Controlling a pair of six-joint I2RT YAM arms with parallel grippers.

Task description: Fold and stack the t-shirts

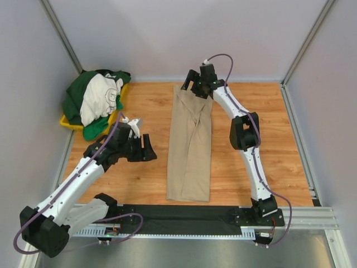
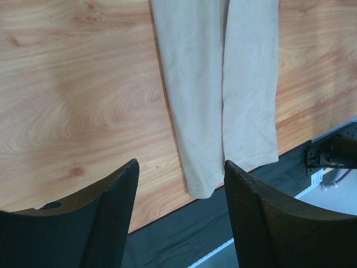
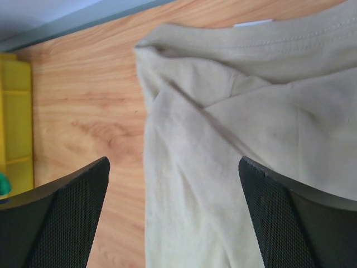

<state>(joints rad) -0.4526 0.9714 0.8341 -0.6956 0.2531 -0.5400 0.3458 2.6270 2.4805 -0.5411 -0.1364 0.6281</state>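
Tan t-shirt (image 1: 189, 148) folded lengthwise on wood-grain worktop (image 1: 142, 103), cream t-shirt (image 1: 100, 101) print apparently illegible, grey walls (image 1: 167, 33), left jaws part open and right jaws wide apart, empty.

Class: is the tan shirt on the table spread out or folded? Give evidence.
Folded lengthwise: the tan shirt lies as a narrow strip, both sides turned in, edges meeting down its middle. No crosswise fold shows.

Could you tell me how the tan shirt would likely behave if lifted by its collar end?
The tan t-shirt would probably drape limply: it lies flat in soft creases. It looks thin, so likely light. Folded lengthwise into a long strip, its layers might slip apart unless both are pinched.
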